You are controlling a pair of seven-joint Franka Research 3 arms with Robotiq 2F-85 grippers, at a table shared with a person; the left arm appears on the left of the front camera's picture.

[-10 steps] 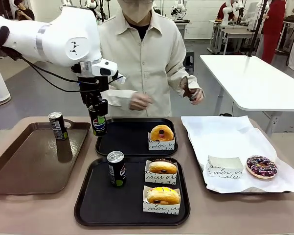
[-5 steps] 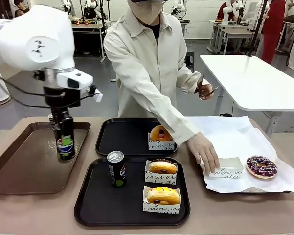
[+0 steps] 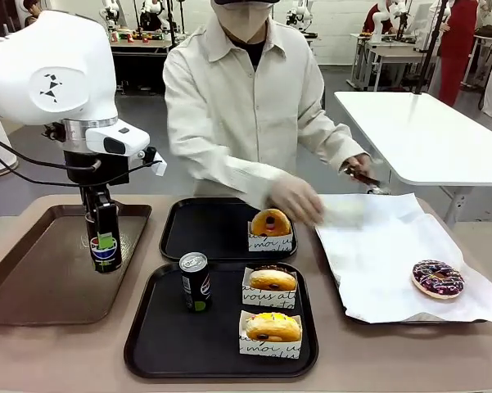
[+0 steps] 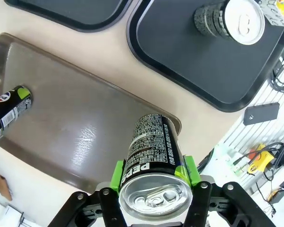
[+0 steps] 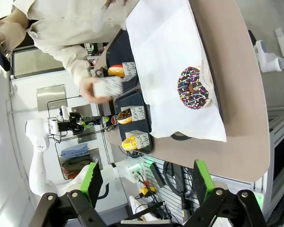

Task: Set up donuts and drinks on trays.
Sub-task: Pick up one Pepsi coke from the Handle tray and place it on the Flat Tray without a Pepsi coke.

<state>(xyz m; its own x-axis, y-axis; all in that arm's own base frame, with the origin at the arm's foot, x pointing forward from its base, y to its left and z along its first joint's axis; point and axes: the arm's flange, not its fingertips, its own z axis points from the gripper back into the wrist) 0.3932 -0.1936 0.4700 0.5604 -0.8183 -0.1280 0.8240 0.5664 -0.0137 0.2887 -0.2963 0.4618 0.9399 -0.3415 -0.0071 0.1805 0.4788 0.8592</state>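
Note:
My left gripper (image 3: 104, 219) is shut on a black Pepsi can (image 3: 104, 243), held upright just above the brown tray (image 3: 33, 278); the left wrist view shows its green pads (image 4: 117, 172) clamping the can (image 4: 153, 151) near the top. A second can (image 3: 195, 281) stands on the near black tray (image 3: 160, 336) with two boxed donuts (image 3: 273, 281) (image 3: 273, 327). The far black tray (image 3: 205, 233) holds one boxed donut (image 3: 271, 223). A purple-sprinkle donut (image 3: 437, 278) lies on white paper. My right gripper (image 5: 146, 182) hangs open and empty high above the table's right end.
A third can (image 4: 9, 109) stands at the brown tray's far end. The person's hand (image 3: 295, 199) carries a white box over the far black tray's right edge; the other hand holds tongs (image 3: 362, 172). The white paper (image 3: 376, 246) covers the tray at right.
My left gripper carried the can from the far black tray's left edge leftward over the brown tray. The person picked the empty white box off the paper and moved it left.

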